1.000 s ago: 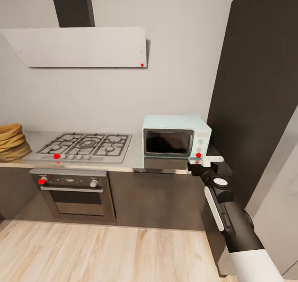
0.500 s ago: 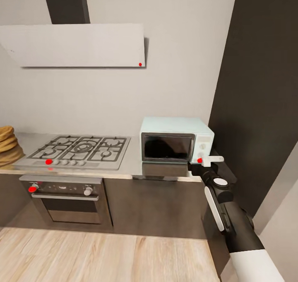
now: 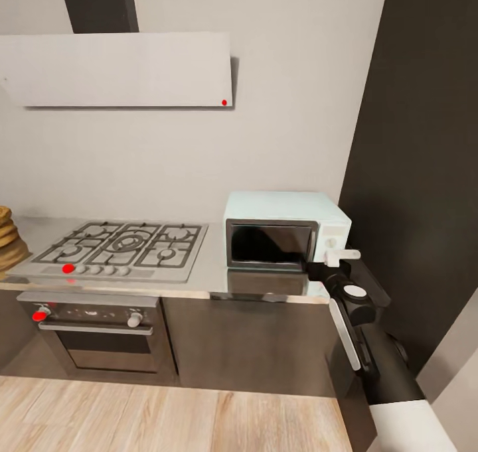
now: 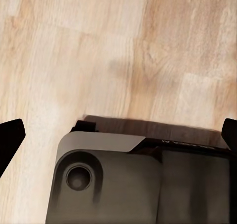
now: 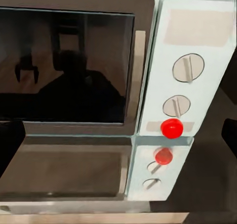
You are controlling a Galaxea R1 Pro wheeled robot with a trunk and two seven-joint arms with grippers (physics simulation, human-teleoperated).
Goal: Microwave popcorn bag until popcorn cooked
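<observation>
The microwave (image 3: 285,229) stands on the table (image 3: 219,266) at the right end, just beside a tall dark cabinet panel (image 3: 418,173). Its dark glass door (image 5: 66,66) is closed. The pale mint control panel (image 5: 190,71) sits at the door's right and carries two round dials (image 5: 188,67) above a red button (image 5: 172,128). The glossy table surface mirrors the microwave front directly in front of it.

The right arm (image 3: 372,352) reaches up from the lower right toward the microwave. The right claw (image 3: 342,256) sits in front of the control panel, near its lower part; whether it is released or clenched cannot be told, and no contact with the panel can be confirmed.

The left claw (image 4: 118,135) points down at the wood floor (image 4: 98,51). Its two dark fingertips (image 4: 10,137) stand far apart at the frame edges, so it is released and holds nothing. A grey part of the robot's body (image 4: 138,184) lies between it and the floor.

A steel gas hob (image 3: 119,249) lies on the table left of the microwave, with an oven (image 3: 99,332) beneath it and a white hood (image 3: 119,70) above. A stack of tan round objects (image 3: 6,239) rests at the table's far left edge.
</observation>
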